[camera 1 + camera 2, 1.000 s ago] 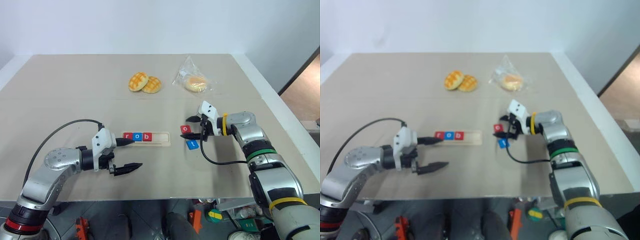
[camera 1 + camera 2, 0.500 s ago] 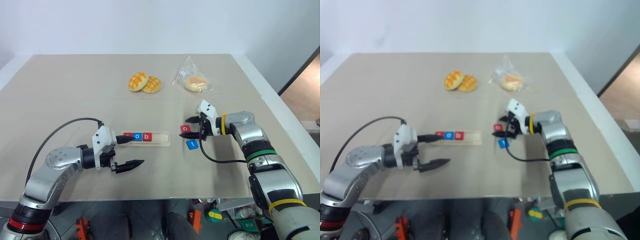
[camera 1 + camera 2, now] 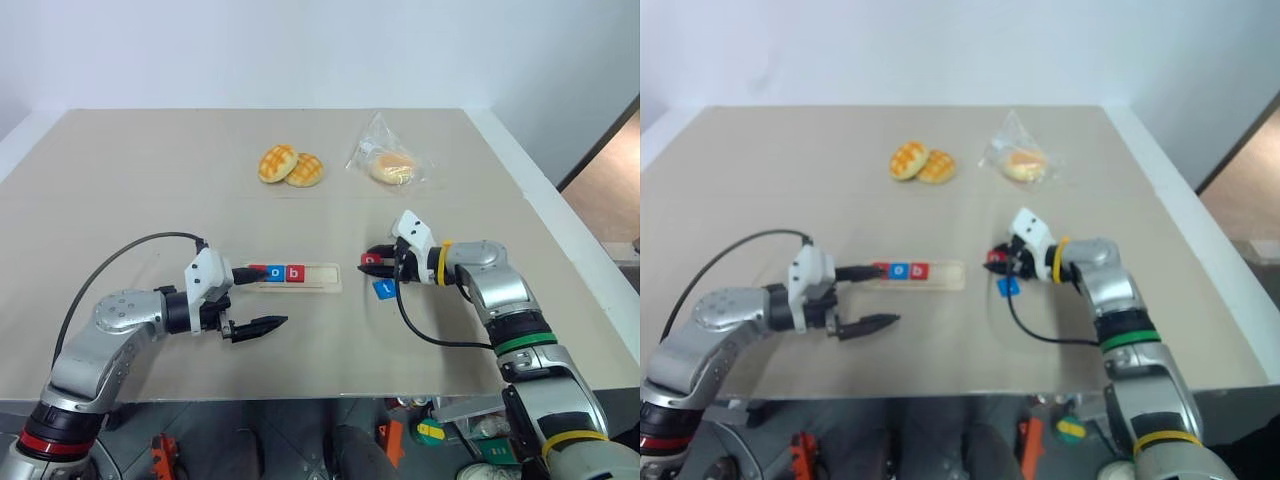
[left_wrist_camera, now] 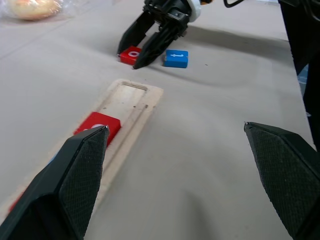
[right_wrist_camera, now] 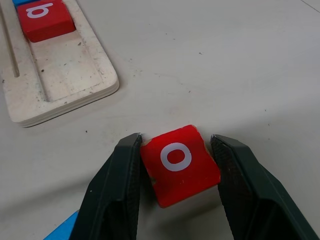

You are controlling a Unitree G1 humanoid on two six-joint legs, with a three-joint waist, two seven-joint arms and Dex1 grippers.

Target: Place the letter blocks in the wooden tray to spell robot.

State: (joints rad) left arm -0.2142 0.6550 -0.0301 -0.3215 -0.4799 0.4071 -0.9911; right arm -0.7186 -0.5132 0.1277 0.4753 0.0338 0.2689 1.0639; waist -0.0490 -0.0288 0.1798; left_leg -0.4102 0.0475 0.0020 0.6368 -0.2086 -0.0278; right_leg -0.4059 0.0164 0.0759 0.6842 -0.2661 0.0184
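Observation:
The wooden tray (image 3: 322,277) lies mid-table holding a red r, a blue o (image 3: 274,273) and a red b (image 3: 293,272) at its left end. Its right end is bare. To the tray's right, a loose red o block (image 5: 178,162) rests on the table, and my right gripper (image 3: 375,260) is shut on it, one finger against each side. A blue t block (image 3: 384,289) lies just nearer me. My left gripper (image 3: 272,298) hangs wide open at the tray's left end, its upper finger over the r block.
Two golden buns (image 3: 290,165) and a bagged bun (image 3: 390,165) sit at the back of the table. The table's right edge (image 3: 560,250) runs close to my right arm. A black cable loops from each wrist.
My right gripper's fingers have closed in from wide open onto the red o block. The left gripper has shifted slightly away from me, and the tray's blocks have stayed put.

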